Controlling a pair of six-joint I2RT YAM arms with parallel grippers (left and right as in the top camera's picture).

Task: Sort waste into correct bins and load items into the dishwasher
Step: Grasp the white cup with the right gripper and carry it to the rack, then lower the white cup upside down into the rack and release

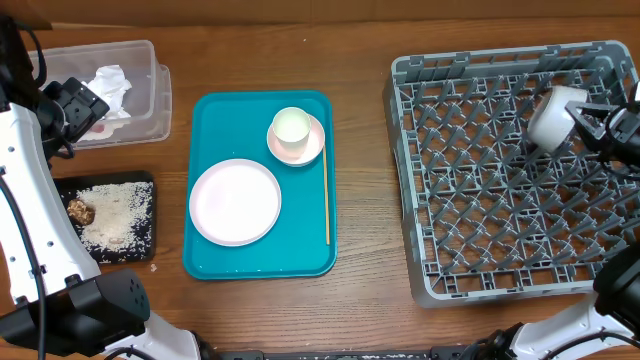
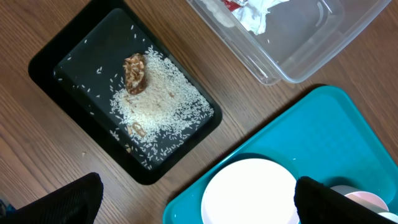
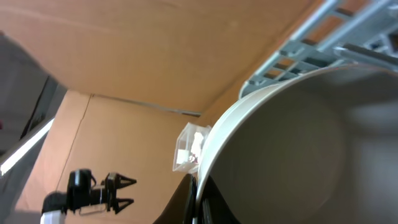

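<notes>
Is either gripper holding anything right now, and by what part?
The right gripper is shut on the white bowl, pinching its rim, over the dish rack. The left gripper is open and empty.

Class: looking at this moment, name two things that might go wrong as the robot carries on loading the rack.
1. The right gripper pinches the white bowl by its rim, tilted above the dish rack; released so, it might roll or settle askew on the pegs.
2. The cup sits inside the pink bowl on the teal tray; lifting the bowl might tip the cup out.
</notes>
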